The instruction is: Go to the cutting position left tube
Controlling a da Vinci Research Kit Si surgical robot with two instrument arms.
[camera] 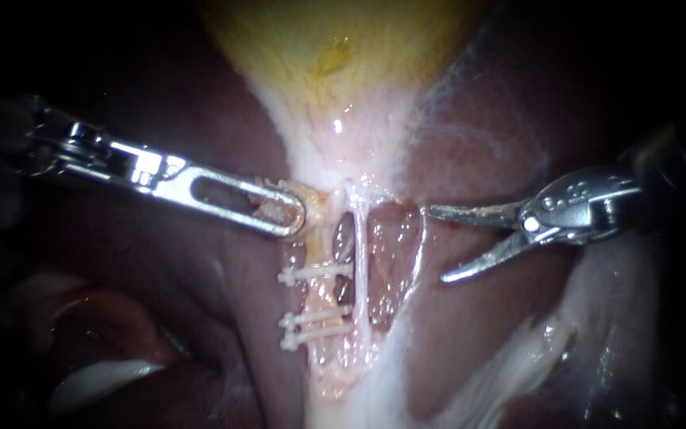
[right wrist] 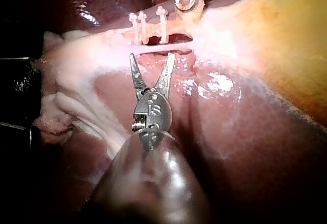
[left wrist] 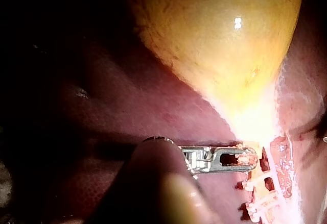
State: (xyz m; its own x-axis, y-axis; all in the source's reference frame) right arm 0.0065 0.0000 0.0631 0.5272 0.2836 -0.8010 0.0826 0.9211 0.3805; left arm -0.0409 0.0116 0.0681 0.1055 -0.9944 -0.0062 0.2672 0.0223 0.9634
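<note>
The left tube (camera: 321, 295) lay in the middle, under the yellow gallbladder (camera: 335, 56), with three white clips (camera: 315, 273) across it. The left instrument (camera: 294, 216) had its end effector clamped on the pale tissue (camera: 317, 200) at the tube's top. The right instrument (camera: 438, 245) was off to the right, its end effector apart, holding nothing.

The left instrument (camera: 291, 214) touches the left tube (camera: 321, 295) above its clips (camera: 315, 272); the right instrument (camera: 436, 245) lies apart, right of it.

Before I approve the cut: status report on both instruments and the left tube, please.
Left instrument shut on tissue. Right instrument open, short of left tube. Thin tube in between.
</note>
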